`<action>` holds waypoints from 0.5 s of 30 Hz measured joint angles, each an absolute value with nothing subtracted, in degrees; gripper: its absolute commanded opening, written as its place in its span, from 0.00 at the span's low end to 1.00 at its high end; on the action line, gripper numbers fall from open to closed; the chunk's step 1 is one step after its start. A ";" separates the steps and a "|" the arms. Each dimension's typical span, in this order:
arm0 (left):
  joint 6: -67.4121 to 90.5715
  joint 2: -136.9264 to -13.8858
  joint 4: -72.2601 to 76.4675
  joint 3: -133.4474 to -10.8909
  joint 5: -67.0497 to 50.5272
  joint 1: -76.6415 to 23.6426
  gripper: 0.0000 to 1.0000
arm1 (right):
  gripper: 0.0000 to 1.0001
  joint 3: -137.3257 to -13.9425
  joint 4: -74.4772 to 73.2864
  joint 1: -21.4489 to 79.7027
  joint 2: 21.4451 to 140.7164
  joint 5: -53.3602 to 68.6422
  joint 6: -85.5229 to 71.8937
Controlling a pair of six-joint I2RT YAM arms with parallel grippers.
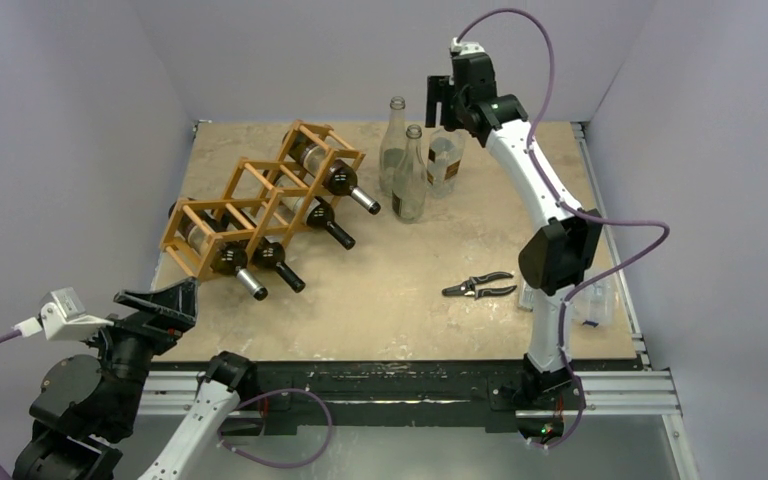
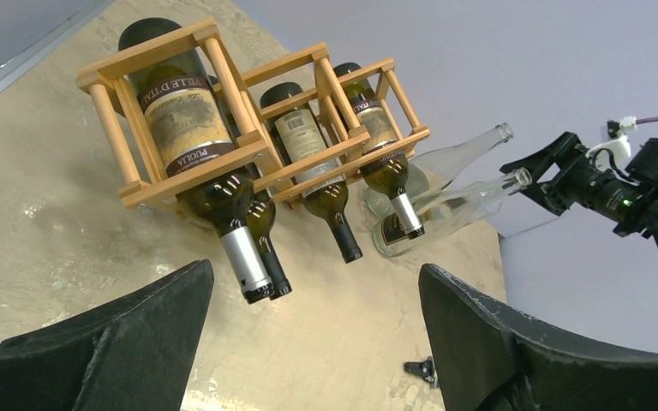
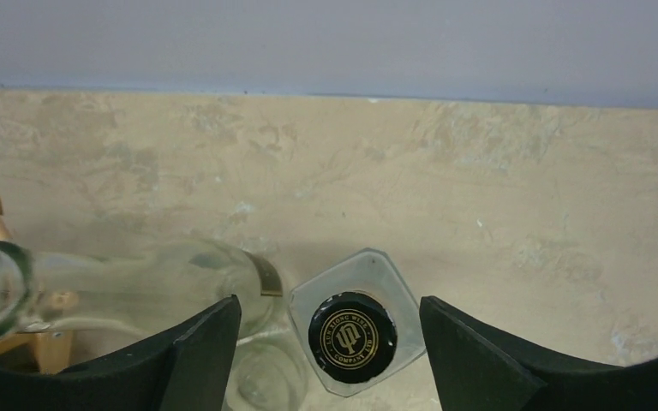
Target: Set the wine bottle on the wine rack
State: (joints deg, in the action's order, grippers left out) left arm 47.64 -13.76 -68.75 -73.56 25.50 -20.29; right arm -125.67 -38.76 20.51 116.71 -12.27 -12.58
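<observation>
Right gripper [image 3: 330,301], jaws apart and empty, hovering over the black-capped square wine bottle [image 3: 347,338] beside two clear bottles [image 1: 409,175], arm stretched far forward; left gripper [image 2: 315,268], jaws likewise spread, folded low near-left of the bottle-laden wine rack [image 1: 260,195].

Found the black-and-white left arm [image 1: 110,385] folded low at the near left corner, wrist tipped forward, black jaws spread wide, nothing gripped. Found the black-and-white right arm [image 1: 538,178] stretched far forward, elbow bent mid-reach, wrist raised near the far edge and angled forward and down, black jaws likewise parted wide, gripping nothing.
</observation>
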 measured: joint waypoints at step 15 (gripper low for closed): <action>52.16 -13.76 -70.43 -73.58 25.39 -20.29 0.83 | 0.50 -119.48 -35.31 20.60 118.43 -16.78 -11.05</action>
State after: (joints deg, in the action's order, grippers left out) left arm 52.16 -13.76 -70.43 -73.58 25.39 -20.29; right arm -119.48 -35.31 20.60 118.43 -16.78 -11.05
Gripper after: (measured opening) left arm 0.841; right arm 0.576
